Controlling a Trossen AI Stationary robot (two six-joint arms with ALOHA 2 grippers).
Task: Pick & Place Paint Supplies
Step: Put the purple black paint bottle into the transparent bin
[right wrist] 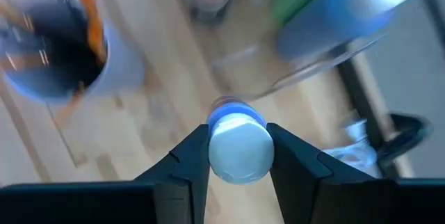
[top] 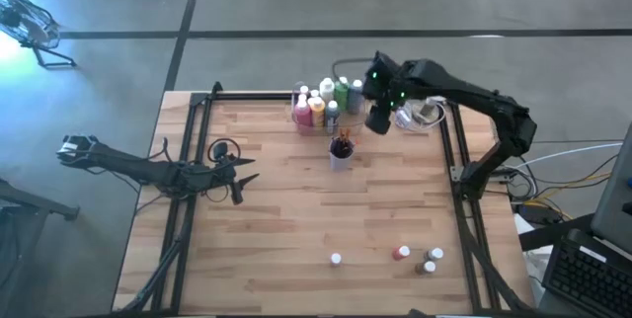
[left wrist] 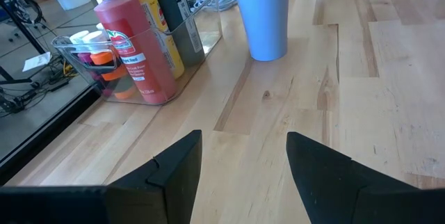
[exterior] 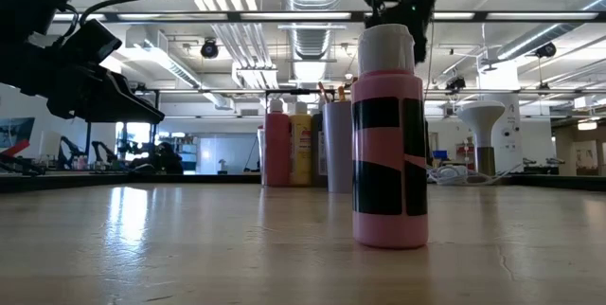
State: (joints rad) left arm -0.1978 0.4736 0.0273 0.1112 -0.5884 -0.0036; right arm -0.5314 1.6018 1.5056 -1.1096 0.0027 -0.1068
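Note:
My right gripper [top: 378, 120] hangs above the table just right of a clear bin [top: 321, 109] of tall paint bottles at the far middle. It is shut on a small white-capped bottle [right wrist: 240, 147]. A pale cup [top: 342, 150] holding dark-handled brushes stands in front of the bin. Several small bottles stand near the front edge: one white-capped [top: 336, 258], one red [top: 402, 253], two more [top: 433, 261]. A pink white-capped bottle [exterior: 389, 144] stands close in the low view. My left gripper [top: 245, 185] is open and empty at the table's left, low over the wood [left wrist: 243, 147]. My right gripper pinches the small bottle's white cap [right wrist: 240, 156] between its two fingers, one on either side. The fingers come from above, pointing down. The bottle hangs below them, upright and clear of the table; its body is mostly hidden under the cap.
The bin holds red [left wrist: 132, 57], yellow and dark green bottles, and small ones behind. A dark metal frame [top: 197, 111] runs along the table's far, left and right sides. Cables lie beyond the far right corner [top: 425, 113]. Bare wood lies between the cup and the front bottles.

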